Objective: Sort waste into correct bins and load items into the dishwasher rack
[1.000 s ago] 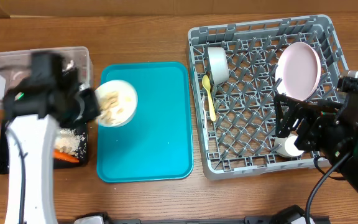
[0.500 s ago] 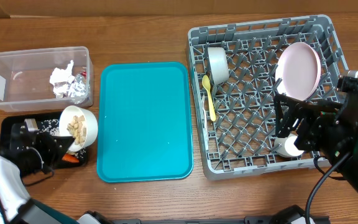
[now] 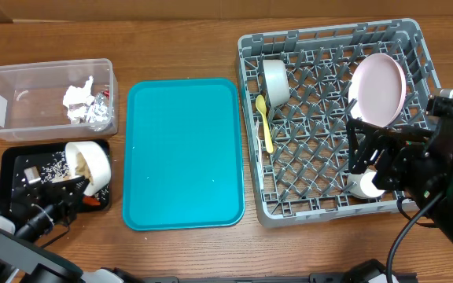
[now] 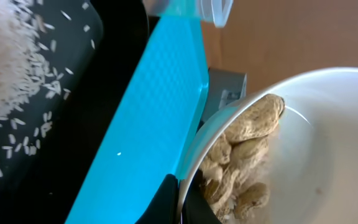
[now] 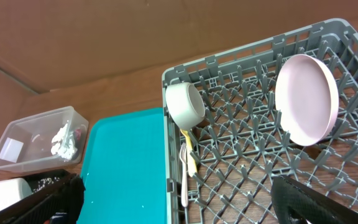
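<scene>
My left gripper [image 3: 63,191] is shut on the rim of a small white bowl [image 3: 90,163], which is tipped on its side over the black tray [image 3: 14,161]. In the left wrist view the bowl [image 4: 328,143] holds beige food bits [image 4: 244,158], and my gripper [image 4: 180,200] pinches its rim. White bits [image 3: 53,167] and a carrot [image 3: 93,202] lie in the black tray. The clear tub [image 3: 6,102] holds the foil wrapper [image 3: 97,114] and napkin [image 3: 75,96]. The dishwasher rack [image 3: 333,200] carries the plate [image 3: 377,88], another bowl [image 3: 274,80], the spoon [image 3: 264,122] and the fork [image 5: 184,177]. My right gripper [image 3: 368,157] hangs open over the rack.
A large teal tray [image 3: 183,153] lies between the bins and the rack. The black tray's inner wall and the teal tray's edge [image 4: 160,118] are close beside the held bowl. Bare wooden table borders the front and back.
My left arm has swung down and to the left, carrying the bowl from the teal tray's edge to over the black tray and tipping it further. The right arm has not moved.
</scene>
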Action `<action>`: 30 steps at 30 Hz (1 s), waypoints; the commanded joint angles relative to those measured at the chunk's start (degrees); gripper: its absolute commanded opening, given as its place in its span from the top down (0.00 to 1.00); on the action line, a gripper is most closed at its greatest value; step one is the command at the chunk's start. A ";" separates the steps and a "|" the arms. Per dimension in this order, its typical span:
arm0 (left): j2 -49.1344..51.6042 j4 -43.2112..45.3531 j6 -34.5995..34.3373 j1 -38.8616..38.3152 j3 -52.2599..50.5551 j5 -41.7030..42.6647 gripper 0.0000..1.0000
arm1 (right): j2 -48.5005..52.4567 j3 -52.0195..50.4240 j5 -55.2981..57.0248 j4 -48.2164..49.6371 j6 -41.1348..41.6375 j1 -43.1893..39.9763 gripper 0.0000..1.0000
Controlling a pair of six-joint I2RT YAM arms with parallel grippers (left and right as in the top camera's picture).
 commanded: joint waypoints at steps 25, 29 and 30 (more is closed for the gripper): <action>-11.91 -1.05 -6.45 -2.58 3.67 -22.67 0.96 | 0.17 0.44 0.39 0.26 0.11 -0.07 0.00; -20.85 -0.98 -11.26 -13.07 7.39 -32.52 0.96 | 0.17 0.44 0.39 0.26 0.09 -0.07 0.00; -22.56 -0.96 -12.37 -16.37 8.52 -35.52 0.96 | 0.17 0.44 0.39 0.26 0.11 -0.07 0.00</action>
